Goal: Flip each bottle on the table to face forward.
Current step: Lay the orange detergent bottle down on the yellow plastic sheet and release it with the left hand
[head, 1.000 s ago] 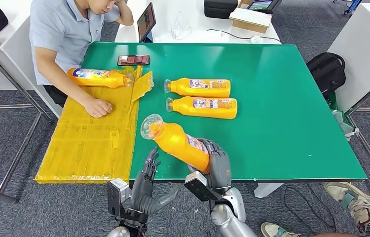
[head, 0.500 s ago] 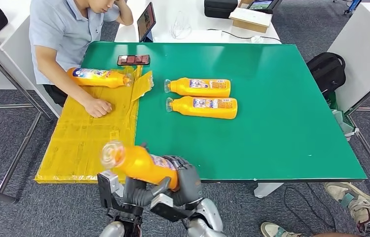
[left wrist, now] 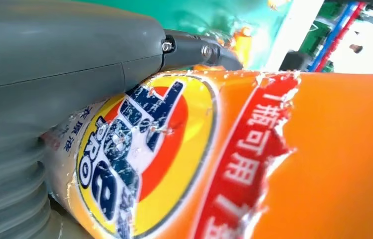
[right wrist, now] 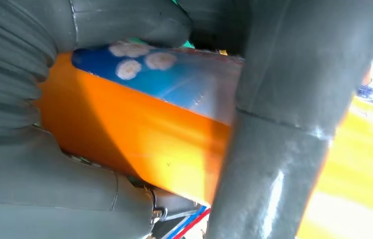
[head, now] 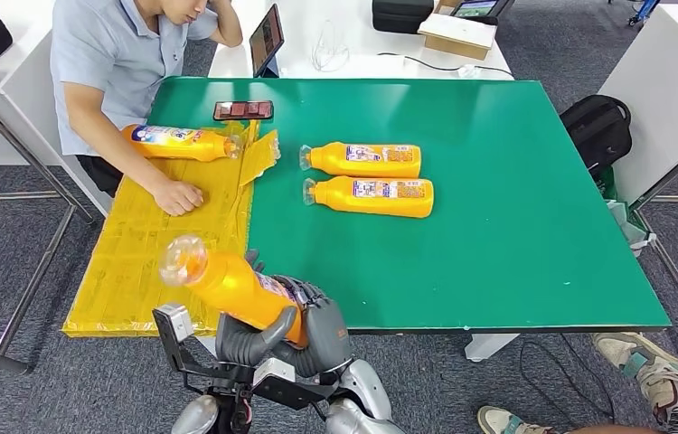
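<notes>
Both hands grip one orange bottle (head: pixel 224 283) over the near edge of the yellow mat, clear cap (head: pixel 181 259) tilted up and to the left. My right hand (head: pixel 324 327) wraps its base, and my left hand (head: pixel 247 338) clasps it from below. Close up, the left hand (left wrist: pixel 50 74) lies against the bottle's (left wrist: pixel 234 164) round label, and the right hand (right wrist: pixel 274 149) curls around its orange body (right wrist: pixel 139 139). Two more orange bottles (head: pixel 362 160) (head: pixel 373 196) lie side by side on the green table (head: pixel 516 226), caps to the left, labels up.
A seated person rests a fist (head: pixel 180 196) on the yellow mat (head: pixel 155 262) on the table's left side, with another orange bottle (head: pixel 177 142) beside their arm. A dark phone (head: pixel 243 110) lies at the far edge. A black bag (head: pixel 599 131) sits to the right.
The held bottle has swung left from over the table's near edge to over the near edge of the yellow mat. My left hand has risen and closed on it beside the right hand.
</notes>
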